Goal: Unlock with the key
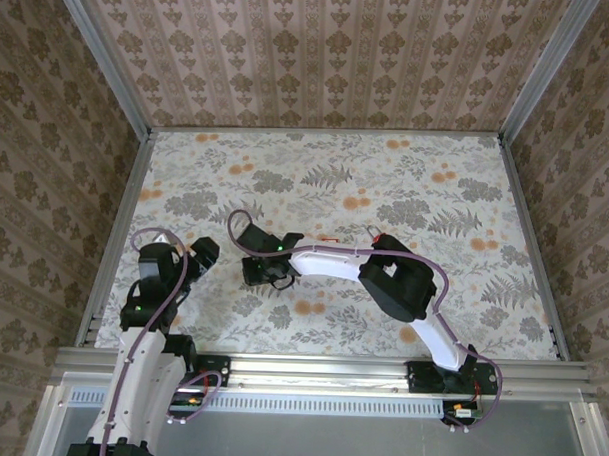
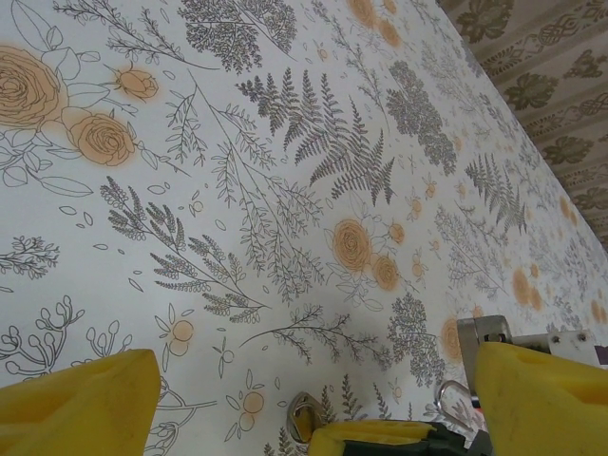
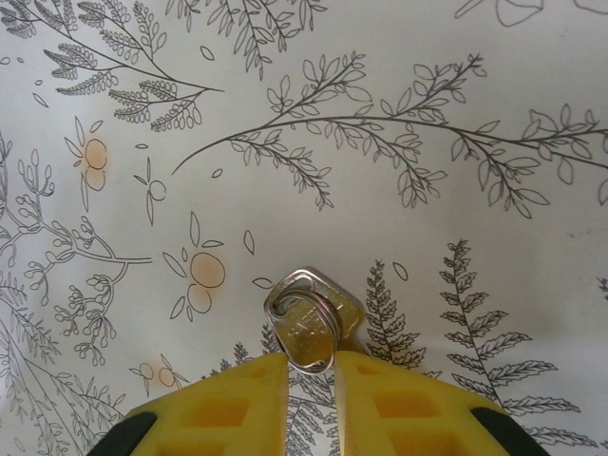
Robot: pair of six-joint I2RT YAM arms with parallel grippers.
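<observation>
yellow fingers [image 3: 237, 404] of the right gripper [image 3: 311, 372] are part open at 1 metal key [image 3: 302, 328]. its ring end sticks out low over the floral tablecloth [image 3: 475, 142], left of table centre. left gripper [image 2: 304, 385] is near, spread wide, holding nothing.

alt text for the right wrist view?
The right gripper, its yellow fingers nearly together, is at a silver key; a split ring passes through its head. Behind is a white table cover printed with grey ferns and orange flowers.
</observation>
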